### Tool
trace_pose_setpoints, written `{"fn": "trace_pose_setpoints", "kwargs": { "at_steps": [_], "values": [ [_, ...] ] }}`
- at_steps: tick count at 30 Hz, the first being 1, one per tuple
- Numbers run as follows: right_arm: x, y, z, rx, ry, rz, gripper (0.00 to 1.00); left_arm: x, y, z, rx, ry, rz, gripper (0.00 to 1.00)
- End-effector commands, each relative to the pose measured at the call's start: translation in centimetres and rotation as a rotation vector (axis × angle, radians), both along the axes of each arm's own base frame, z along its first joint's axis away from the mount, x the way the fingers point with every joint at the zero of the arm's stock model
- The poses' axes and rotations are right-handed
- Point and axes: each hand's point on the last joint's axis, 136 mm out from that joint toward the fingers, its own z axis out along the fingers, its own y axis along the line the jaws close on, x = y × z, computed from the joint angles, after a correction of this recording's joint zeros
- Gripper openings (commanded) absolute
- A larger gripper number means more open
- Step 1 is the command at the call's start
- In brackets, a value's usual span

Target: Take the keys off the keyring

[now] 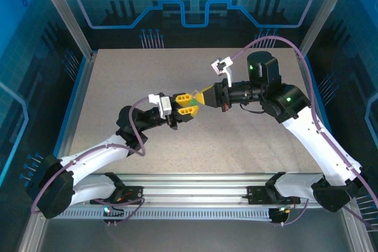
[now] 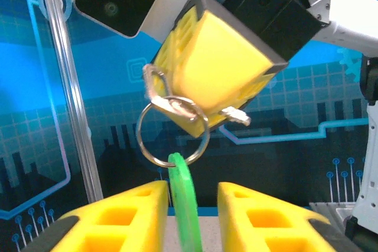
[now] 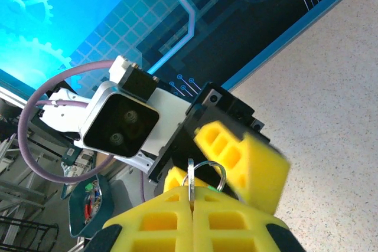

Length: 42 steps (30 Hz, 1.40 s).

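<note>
Two grippers meet: we see the right gripper (image 3: 192, 200) clamped on the ring (image 2: 139, 136) (fingers together), the left gripper (image 2: 192, 188) parted around the green key (image 2: 185, 210) at the ring's six o'clock.

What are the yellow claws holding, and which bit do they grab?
The right gripper pinches the keyring by one edge. The green key hangs from the ring between the fingers of the open left gripper, not squeezed.

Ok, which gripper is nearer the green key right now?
Left. The green key hangs in the gap between the fingers of the left gripper. The right gripper is above it, shut on the keyring that the key hangs from.
</note>
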Motion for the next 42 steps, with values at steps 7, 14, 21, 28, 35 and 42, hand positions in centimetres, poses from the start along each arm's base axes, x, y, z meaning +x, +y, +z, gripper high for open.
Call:
{"fn": "trace_pose_setpoints", "kwargs": {
  "at_steps": [7,14,21,28,35,42],
  "values": [
    [-0.7,-0.5,0.9,0.026,-0.015,0.012,0.0,0.8,0.1,2.2,-0.03,-0.066,0.037,0.11],
    [-1.0,-0.4,0.8,0.03,0.002,0.028,0.0,1.6,0.0,2.8,-0.013,-0.075,0.074,0.07],
    [-0.9,-0.6,0.8,0.026,-0.001,0.016,0.0,2.0,0.3,3.5,-0.048,-0.079,0.096,0.4],
    [-0.6,-0.5,0.7,0.03,0.002,0.012,0.0,1.4,0.1,3.8,-0.043,-0.094,0.068,0.41],
    [-0.4,-0.5,0.8,0.033,0.003,0.005,0.0,1.0,-0.3,4.4,-0.045,-0.14,0.083,0.45],
    [0.1,-0.8,0.8,0.038,0.008,-0.022,0.0,-0.2,-0.9,4.7,-0.046,-0.186,0.067,0.44]
  ]
}}
